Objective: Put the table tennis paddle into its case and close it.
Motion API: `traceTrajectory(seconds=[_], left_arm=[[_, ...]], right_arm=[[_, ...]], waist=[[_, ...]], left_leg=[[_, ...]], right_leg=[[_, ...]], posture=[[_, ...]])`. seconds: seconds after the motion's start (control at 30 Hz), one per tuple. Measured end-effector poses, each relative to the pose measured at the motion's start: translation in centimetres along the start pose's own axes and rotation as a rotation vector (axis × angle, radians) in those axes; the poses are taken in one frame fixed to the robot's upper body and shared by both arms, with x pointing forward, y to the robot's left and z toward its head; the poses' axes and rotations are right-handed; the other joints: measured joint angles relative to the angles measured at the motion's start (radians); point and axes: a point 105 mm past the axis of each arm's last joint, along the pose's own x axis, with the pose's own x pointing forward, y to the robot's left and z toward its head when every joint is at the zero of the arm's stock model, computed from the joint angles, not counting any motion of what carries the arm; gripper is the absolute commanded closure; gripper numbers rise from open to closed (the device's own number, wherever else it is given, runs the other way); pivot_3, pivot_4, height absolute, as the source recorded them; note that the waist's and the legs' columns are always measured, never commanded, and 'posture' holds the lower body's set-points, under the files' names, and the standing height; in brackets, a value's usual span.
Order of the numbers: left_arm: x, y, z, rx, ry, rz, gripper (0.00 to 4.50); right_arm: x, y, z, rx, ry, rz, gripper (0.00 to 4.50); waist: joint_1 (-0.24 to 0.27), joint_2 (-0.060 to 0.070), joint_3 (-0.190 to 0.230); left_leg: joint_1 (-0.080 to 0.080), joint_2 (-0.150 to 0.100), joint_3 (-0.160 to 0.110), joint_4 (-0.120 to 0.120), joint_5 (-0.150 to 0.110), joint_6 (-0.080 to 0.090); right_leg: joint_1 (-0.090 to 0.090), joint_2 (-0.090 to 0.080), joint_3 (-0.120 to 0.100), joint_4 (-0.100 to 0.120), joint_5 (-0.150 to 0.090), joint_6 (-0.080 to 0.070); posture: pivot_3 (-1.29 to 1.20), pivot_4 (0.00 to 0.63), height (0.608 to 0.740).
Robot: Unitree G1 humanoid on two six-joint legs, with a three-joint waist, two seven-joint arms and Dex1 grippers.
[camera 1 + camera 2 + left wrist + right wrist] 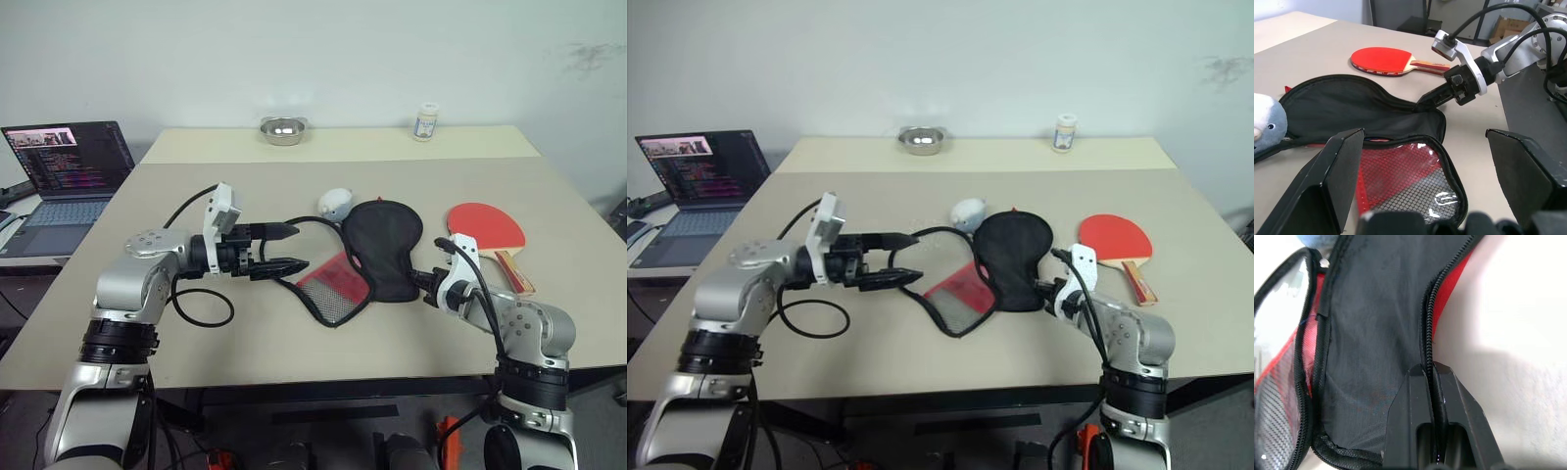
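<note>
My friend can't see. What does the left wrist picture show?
The right gripper is shut on the edge of the case, which lies unzipped on the table. The table tennis paddle lies behind it, outside the case.

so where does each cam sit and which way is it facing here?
Left and right eye views: on the head, facing forward and down over the table; both arms show.
Left wrist view: along the open left gripper, toward the case, the paddle and the right gripper.
Right wrist view: along the right gripper's shut fingers, pinching the case's zipper edge.
Shared: all see the case.
</note>
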Motion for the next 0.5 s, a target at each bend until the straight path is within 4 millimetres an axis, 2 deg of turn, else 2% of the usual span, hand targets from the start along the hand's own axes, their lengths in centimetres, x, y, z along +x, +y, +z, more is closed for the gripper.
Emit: traceTrajectory(seconds=[0.07,0.17,0.33,0.5], left_arm=[[0.0,0.0,0.1,0.005,0.002,0.0,0.17],[-0.1,-0.2,0.2,0.016,0.008,-0.001,0.17],[-0.2,-0.1,0.2,0.017,0.014,0.003,0.17],[-0.5,0.0,0.2,0.021,0.024,0.009,0.17]], right_arm=[[0.0,-0.1,0.0,-0.005,-0.005,0.0,4.48],[-0.1,-0.6,0.4,-0.044,-0.02,-0.031,3.8],[-0.2,-0.7,0.8,-0.083,-0.033,-0.03,2.12],[-0.7,0.0,1.1,-0.263,-0.025,0.006,0.3]], waist=[[0.0,0.0,0.0],[0.0,0.0,0.0],[0.0,0.0,0.0],[0.001,0.0,0.0]], left_leg=[[0.0,0.0,0.0,0.0,0.0,0.0],[0.0,0.0,0.0,0.0,0.0,0.0],[0.0,0.0,0.0,0.0,0.0,0.0],[0.0,0.0,0.0,0.0,0.0,0.0]], right_leg=[[0.0,0.0,0.0,0.0,0.0,0.0],[0.0,0.0,0.0,0.0,0.0,0.0],[0.0,0.0,0.0,0.0,0.0,0.0],[0.0,0.0,-0.001,-0.001,0.0,0.0]], posture=[[0.0,0.15,0.74],[0.0,0.15,0.74],[0.0,0.15,0.74],[0.0,0.15,0.74]])
